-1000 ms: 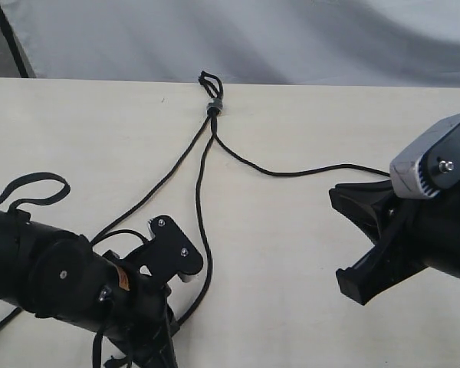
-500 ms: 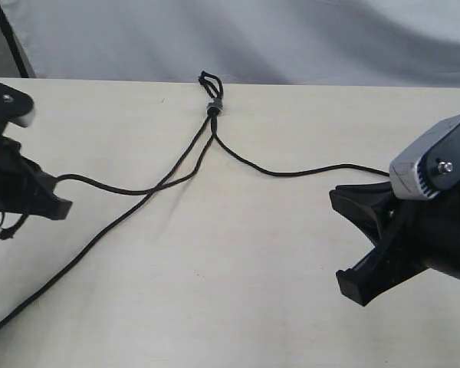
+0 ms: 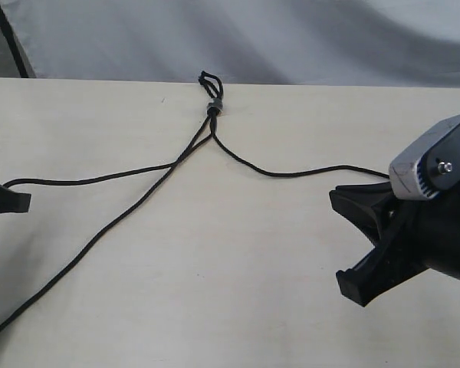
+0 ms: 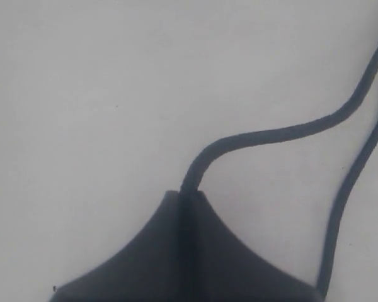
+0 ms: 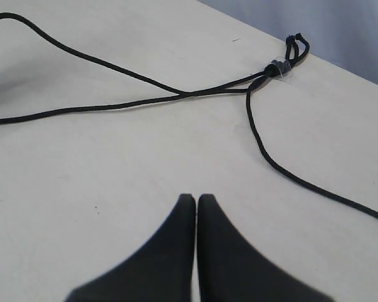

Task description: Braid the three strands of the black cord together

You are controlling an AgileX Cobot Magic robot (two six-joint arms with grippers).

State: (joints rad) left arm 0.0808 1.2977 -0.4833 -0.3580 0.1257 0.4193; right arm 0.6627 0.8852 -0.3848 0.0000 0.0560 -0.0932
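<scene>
Left claw (image 4: 186, 196) pinching one strand (image 4: 271, 135); right claw (image 5: 196, 200) pressed together on nothing.
From my left claw the strand runs out over the table (image 3: 238, 291), crosses a second strand (image 3: 100, 234) and meets the grey band (image 3: 213, 106) of the cord (image 3: 209, 80); the third strand (image 3: 291, 174) trails toward my right claw.

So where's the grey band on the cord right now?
In the exterior view, the grey band sits by the upper edge of the table, just left of centre, right below the small loop.
</scene>
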